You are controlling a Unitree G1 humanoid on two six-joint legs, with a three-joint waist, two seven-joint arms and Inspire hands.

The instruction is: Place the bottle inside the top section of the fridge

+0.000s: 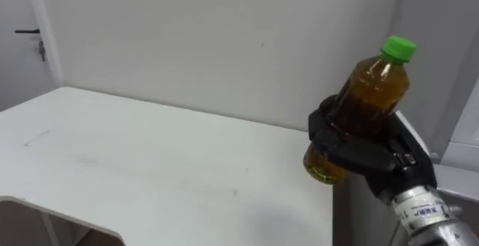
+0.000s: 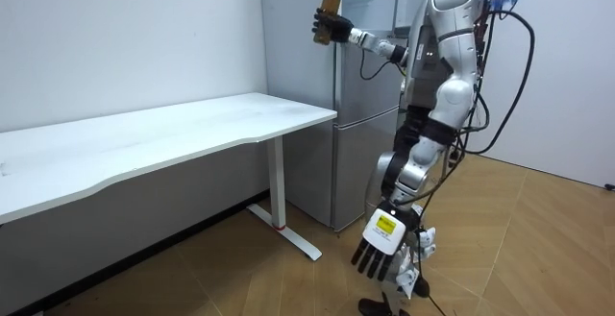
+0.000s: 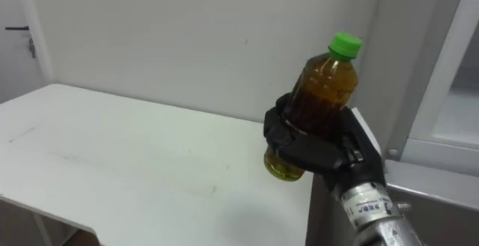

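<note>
The right hand (image 1: 359,155), curled round the amber green-capped bottle (image 1: 372,89), should right its tilt while swinging to the fridge (image 2: 360,114) just beside it; left hand (image 2: 380,251) hangs loose-fingered

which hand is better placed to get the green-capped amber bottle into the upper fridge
Right. The right hand is curled round the amber plastic bottle with the green cap, raised beside the tall grey fridge; the left hand hangs low.

White table (image 1: 150,167), wood floor (image 2: 538,244) beneath
</note>
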